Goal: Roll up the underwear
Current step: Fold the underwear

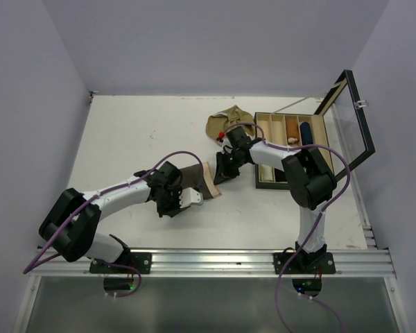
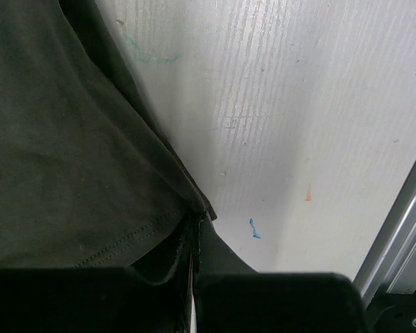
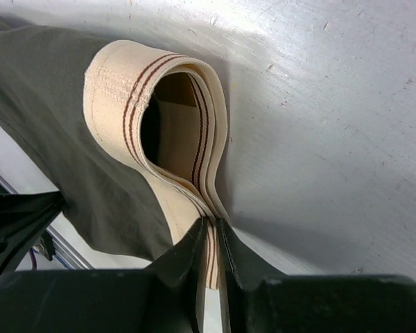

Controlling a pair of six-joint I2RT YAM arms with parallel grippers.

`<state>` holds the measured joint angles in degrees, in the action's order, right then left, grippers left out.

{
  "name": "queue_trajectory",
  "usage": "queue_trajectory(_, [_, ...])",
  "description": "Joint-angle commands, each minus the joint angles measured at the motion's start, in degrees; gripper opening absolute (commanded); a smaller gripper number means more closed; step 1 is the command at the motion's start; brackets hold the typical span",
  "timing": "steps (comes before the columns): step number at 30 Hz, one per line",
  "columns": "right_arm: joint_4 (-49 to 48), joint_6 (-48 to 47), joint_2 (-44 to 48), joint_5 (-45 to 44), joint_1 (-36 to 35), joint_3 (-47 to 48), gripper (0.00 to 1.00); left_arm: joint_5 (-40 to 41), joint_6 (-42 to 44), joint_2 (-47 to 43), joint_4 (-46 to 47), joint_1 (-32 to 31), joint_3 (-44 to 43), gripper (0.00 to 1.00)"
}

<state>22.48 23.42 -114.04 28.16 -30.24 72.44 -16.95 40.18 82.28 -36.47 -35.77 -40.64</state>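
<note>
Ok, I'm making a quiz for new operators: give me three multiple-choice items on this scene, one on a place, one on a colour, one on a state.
1. Where is the tan underwear? A beside the box; B inside the box; C under the left arm.
2. What colour are the stripes on the dark underwear's waistband? A blue; B reddish brown; C green.
3. How is the right gripper? A wide open; B shut on the waistband; C out of view.
Answers: 1 A, it lies crumpled at the box's corner. 2 B, the right wrist view shows reddish-brown lines on beige. 3 B, its fingers pinch the band's edge.
</note>
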Motion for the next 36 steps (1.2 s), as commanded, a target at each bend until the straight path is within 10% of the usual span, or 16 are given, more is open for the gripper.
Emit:
queue_trajectory(1, [-1.12, -1.27, 0.4, 1.02, 0.36, 2.26, 0.11, 3.15, 2.53, 4.91, 1.84, 0.0, 4.78, 0.0])
queue_trajectory(6, [-0.69, -2.23, 0.57, -0.47, 0.79, 2.7, 0.0, 3.15, 2.53, 4.82, 1.66, 0.0, 4.87, 0.0])
queue_trajectory(36, [-5.25, -0.48, -0.92, 0.75, -1.84, -6.43, 0.08, 5.0, 4.99, 1.57, -0.09, 0.7, 6.1, 0.02])
